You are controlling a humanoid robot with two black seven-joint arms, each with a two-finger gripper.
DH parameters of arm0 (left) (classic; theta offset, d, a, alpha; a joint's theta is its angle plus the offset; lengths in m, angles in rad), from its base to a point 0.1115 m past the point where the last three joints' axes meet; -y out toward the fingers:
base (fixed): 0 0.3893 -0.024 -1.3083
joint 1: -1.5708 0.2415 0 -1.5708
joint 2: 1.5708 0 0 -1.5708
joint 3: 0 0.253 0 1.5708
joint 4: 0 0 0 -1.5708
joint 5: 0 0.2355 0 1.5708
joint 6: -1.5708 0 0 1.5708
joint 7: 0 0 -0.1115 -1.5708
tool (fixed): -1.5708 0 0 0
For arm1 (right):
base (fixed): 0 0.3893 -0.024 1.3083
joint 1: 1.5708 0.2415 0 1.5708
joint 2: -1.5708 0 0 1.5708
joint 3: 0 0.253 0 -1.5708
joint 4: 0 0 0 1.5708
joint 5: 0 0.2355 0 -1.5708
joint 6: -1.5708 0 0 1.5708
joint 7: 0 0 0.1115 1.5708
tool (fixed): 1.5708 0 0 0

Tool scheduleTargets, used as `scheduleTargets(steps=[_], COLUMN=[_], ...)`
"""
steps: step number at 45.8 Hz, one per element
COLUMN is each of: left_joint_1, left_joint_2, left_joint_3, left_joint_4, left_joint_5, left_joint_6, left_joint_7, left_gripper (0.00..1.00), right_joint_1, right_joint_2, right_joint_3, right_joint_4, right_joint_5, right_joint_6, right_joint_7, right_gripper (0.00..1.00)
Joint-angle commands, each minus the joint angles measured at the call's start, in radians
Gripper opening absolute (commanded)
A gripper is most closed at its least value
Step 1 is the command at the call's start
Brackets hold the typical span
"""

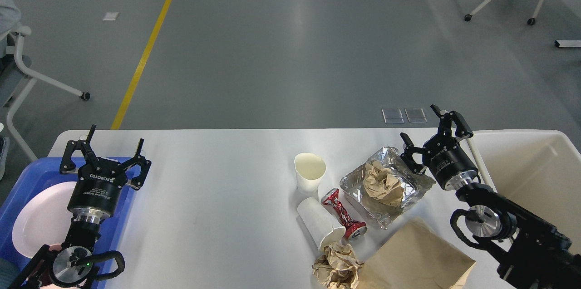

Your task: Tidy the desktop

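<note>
Across the view, the white desktop (218, 198) carries litter.

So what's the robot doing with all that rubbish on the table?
It is tidying the desktop. Right now both grippers are open and hold nothing. The left gripper hangs over a blue tray with a white plate. The right gripper hovers beside the foil tray, near paper cups, a crushed red can and brown paper.
</note>
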Motion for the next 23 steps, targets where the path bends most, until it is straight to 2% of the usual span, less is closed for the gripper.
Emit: scheduleTargets(steps=[1, 9, 16, 23], left_joint_1=[0.0, 0.0, 0.0, 0.0], left_joint_2=[0.0, 0.0, 0.0, 0.0], left_joint_3=[0.001, -0.001, -0.001, -0.001], left_joint_4=[0.0, 0.0, 0.0, 0.0], left_joint_5=[0.0, 0.0, 0.0, 0.0], left_joint_6=[0.0, 0.0, 0.0, 0.0], left_joint_7=[0.0, 0.0, 0.0, 0.0], left_gripper=[0.96, 0.96, 0.96, 0.96], right_joint_1=[0.1, 0.254, 0.484, 0.761], right_joint_2=[-0.117, -0.223, -0.3, -0.308], right_joint_3=[-0.178, -0.417, -0.721, -1.098], right_joint_4=[0.0, 0.004, 0.006, 0.04], right_joint_5=[-0.002, 0.0, 0.0, -0.002], right_joint_6=[0.05, 0.226, 0.26, 0.286], right_joint_7=[0.0, 0.0, 0.0, -0.001], right_gripper=[1.0, 1.0, 1.0, 1.0])
